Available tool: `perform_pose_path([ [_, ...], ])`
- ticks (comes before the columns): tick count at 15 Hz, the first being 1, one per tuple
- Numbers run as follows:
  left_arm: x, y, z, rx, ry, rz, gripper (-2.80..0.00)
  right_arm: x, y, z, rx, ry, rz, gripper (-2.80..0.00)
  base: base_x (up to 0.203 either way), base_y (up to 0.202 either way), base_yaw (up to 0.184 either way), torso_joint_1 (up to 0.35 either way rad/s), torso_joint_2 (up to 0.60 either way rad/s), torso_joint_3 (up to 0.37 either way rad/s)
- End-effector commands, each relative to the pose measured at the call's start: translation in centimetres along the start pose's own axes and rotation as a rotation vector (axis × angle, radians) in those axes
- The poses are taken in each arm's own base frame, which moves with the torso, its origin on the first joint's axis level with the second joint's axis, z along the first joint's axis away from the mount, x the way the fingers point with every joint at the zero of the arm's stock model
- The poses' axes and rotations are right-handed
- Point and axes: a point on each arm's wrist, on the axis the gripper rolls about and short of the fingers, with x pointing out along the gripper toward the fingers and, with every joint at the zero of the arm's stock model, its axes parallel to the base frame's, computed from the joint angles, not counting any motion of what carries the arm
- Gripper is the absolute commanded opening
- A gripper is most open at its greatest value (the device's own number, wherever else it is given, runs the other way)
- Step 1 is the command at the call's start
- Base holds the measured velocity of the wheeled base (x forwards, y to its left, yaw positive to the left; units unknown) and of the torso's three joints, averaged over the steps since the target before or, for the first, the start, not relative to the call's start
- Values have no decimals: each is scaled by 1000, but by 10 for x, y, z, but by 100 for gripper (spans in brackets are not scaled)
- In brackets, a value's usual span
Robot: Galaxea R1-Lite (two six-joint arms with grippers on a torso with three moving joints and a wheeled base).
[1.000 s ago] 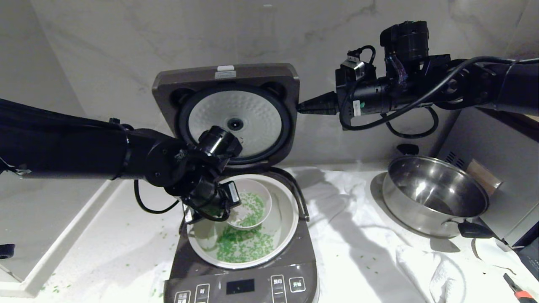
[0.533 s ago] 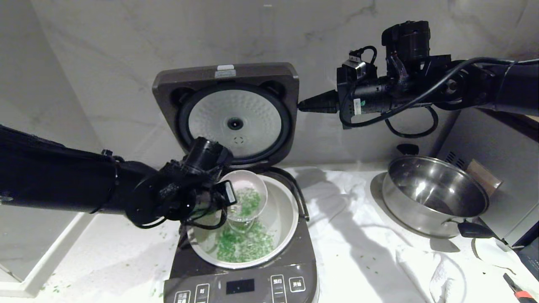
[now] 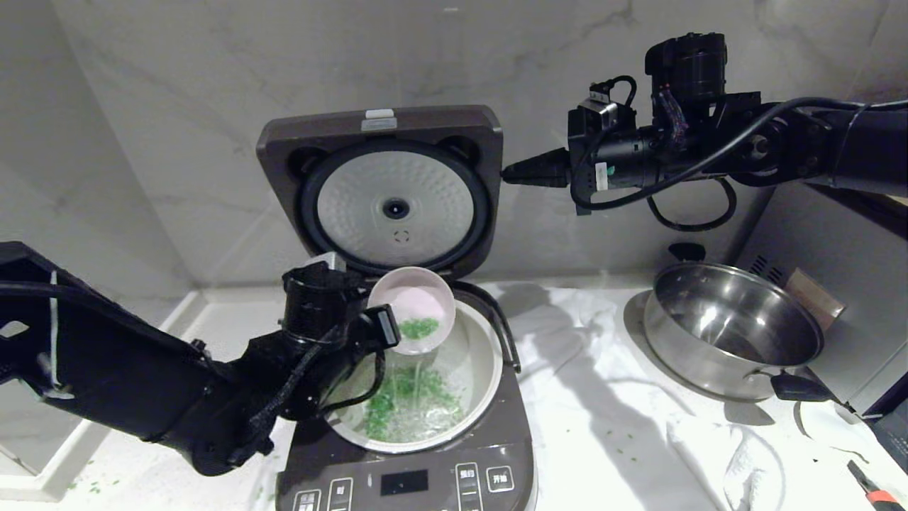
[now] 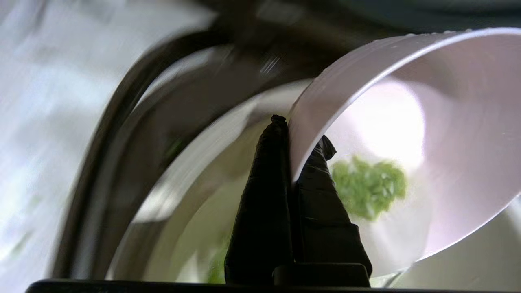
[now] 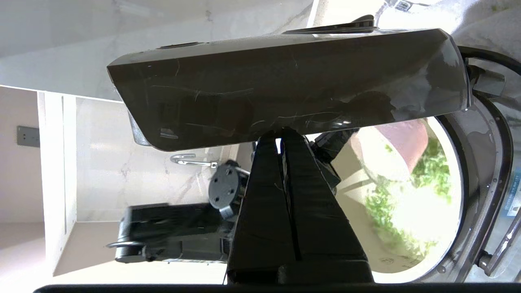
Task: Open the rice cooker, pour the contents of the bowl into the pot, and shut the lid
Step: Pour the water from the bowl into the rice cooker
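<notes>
Bowl [image 3: 413, 309] tilting over pot [image 3: 477, 333] | left gripper [image 4: 290, 142] pinching its rim | right gripper [image 3: 507, 174], closed, bracing lid [image 3: 383, 128] | risk: remaining green bits [image 3: 418, 328] clinging, scattering outside.

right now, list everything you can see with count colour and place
rice cooker: 1, dark brown-grey, front centre of counter
lid: 1, brown-grey with silver plate, standing open behind the pot
pot: 1, off-white, inside the cooker
bowl: 1, pale pink, tilted above the pot
green bits: many, mostly in the pot, a clump in the bowl, a few on the counter
steel pan: 1, shiny, right of the cooker
cloth: 1, white, front right
left gripper: fingers pinching the bowl's rim
right gripper: shut, tip at the lid's edge
</notes>
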Motion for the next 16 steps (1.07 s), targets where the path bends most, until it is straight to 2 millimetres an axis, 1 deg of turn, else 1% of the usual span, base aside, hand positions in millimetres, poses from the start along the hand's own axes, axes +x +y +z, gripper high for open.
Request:
perform_pose_path([
  [1,2,3,-7,-37,-152,-85,-280,0,0,0,6,5,2,-280,0,0,0,0,0,0],
  [4,-14,10,2,2,-290,-128,-280,0,-3,0,12,6,-2,-280,0,0,0,0,0,0],
  [5,-18,12,-1,28,-314,-133,-280,1,-4,0,14,8,-3,-280,0,0,0,0,0,0],
  [7,-25,18,-17,153,-266,-98,-280,1,-3,0,17,8,0,-280,0,0,0,0,0,0],
  [9,-33,12,-15,160,-291,-81,-280,2,-4,0,20,11,-1,-280,0,0,0,0,0,0],
  [12,-28,12,-18,131,-284,-82,-280,3,-6,0,22,12,-3,-280,0,0,0,0,0,0],
  [14,-22,7,-16,125,-299,-89,-280,3,-6,0,22,12,-3,-280,0,0,0,0,0,0],
  [16,-23,5,-19,127,-293,-96,-280,3,-7,1,22,11,-3,-280,0,0,0,0,0,0],
])
